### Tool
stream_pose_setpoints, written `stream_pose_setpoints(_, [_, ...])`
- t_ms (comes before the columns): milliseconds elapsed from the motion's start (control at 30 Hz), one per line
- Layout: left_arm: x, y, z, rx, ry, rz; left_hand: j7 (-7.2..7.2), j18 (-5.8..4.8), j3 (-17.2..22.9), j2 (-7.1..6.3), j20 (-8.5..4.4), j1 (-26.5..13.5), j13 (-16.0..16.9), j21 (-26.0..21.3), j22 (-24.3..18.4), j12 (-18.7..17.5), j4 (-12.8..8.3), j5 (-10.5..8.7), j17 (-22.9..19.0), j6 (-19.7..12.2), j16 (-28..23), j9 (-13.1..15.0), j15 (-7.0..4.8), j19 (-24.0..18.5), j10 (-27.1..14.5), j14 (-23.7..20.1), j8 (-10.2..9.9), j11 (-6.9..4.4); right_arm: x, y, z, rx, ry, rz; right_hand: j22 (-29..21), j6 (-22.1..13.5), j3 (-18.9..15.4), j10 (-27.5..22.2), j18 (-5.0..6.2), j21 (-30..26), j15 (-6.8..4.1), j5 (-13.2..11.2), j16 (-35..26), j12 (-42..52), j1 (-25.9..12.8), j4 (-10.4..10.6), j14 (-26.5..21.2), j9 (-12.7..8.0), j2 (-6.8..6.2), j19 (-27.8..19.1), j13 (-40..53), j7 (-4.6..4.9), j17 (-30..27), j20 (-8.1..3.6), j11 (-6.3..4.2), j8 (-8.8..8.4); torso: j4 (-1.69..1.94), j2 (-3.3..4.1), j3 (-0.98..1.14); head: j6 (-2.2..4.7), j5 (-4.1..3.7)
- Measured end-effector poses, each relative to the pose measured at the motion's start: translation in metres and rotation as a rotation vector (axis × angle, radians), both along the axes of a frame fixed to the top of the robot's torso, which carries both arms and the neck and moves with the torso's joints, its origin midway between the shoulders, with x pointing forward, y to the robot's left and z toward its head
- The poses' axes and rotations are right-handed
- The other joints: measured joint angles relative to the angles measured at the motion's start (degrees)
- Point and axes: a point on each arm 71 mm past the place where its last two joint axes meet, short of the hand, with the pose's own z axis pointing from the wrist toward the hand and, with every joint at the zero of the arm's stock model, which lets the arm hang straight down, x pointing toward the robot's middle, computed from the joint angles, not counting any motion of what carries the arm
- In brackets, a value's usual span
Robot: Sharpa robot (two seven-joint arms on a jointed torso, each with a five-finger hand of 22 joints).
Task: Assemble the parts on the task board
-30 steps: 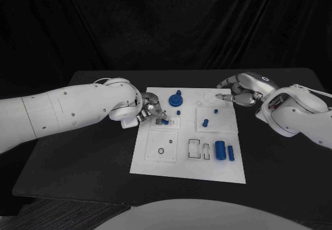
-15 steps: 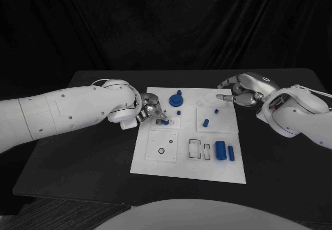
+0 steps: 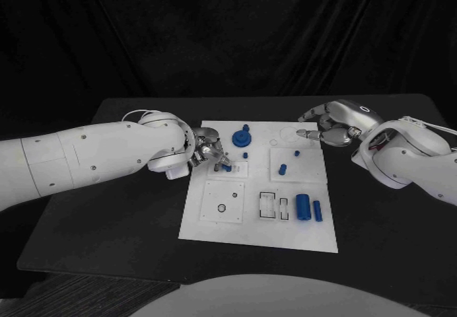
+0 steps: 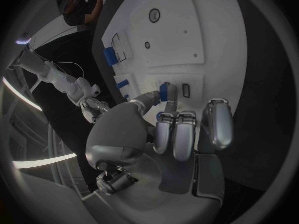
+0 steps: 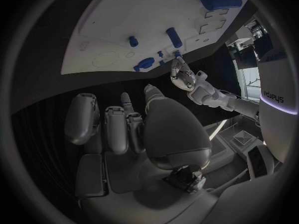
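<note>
Left hand pinches a small blue part over a slot near the left side of the task board, its long axis roughly upright, tip down toward the slot; I judge it not yet seated. Further right, a blue disc, pegs and a cylinder lie loose, so most assembly seems left. My right hand hovers by the board's far right corner, fingers curled, holding nothing.
</note>
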Motion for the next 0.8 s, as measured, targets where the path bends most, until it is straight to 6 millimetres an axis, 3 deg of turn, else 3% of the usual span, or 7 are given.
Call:
stream_pose_setpoints(467, [-0.0066, -0.0024, 0.0038, 0.036, -0.061, -0.009, 0.02, 0.00, 0.0, -0.33, -0.30, 0.3, 0.0, 0.3, 0.0, 0.0, 0.0, 1.54, 0.0, 0.0, 0.0, 0.7, 0.00, 1.0, 0.0, 0.0, 0.8, 0.00, -0.0015, -0.0008, -0.0046, 0.002, 0.007, -0.005, 0.0, 0.4, 0.2, 0.0, 0.00, -0.5, 0.00, 2.4, 0.0, 0.0, 1.2, -0.8, 0.0, -0.3, -0.16, 0.0, 0.0, 0.00, 0.0, 0.00, 0.00, 0.00, -0.10, 0.01, 0.13, 0.00, 0.27])
stream_pose_setpoints(600, [-0.0079, -0.0029, 0.0049, 0.055, -0.083, -0.008, 0.23, 0.00, 0.0, -1.09, -0.67, 0.2, 0.0, 0.9, 0.0, 0.0, 0.0, 1.78, 0.0, 0.3, 0.0, 1.2, -0.32, 1.7, -0.1, -0.1, 1.2, -0.10, -0.0017, -0.0004, -0.0054, 0.004, 0.006, -0.006, 0.0, 0.4, 0.2, 0.0, 0.00, -0.5, 0.00, 3.1, 0.0, 0.0, 1.5, -0.8, 0.0, -0.3, -0.40, 0.0, 0.0, 0.00, 0.0, 0.00, 0.00, 0.00, -0.10, 0.04, 0.13, 0.00, 0.20])
stream_pose_setpoints(800, [-0.0079, -0.0037, 0.0057, 0.075, -0.103, -0.003, 0.23, -0.01, 0.0, -1.10, -0.71, 0.2, 0.0, 0.9, 0.0, 0.0, 0.0, 1.78, 0.0, 0.3, 0.0, 1.4, -0.42, 1.8, 0.0, 0.0, 1.4, -0.38, -0.0018, 0.0000, -0.0057, 0.006, 0.003, -0.008, 0.0, 0.4, 0.3, 0.0, 0.00, -0.5, 0.00, 3.5, 0.0, 0.0, 1.7, -0.9, 0.0, -0.4, -0.18, 0.0, 0.0, 0.00, 0.0, 0.00, 0.00, -0.23, -0.03, 0.07, 0.10, 0.00, -0.05])
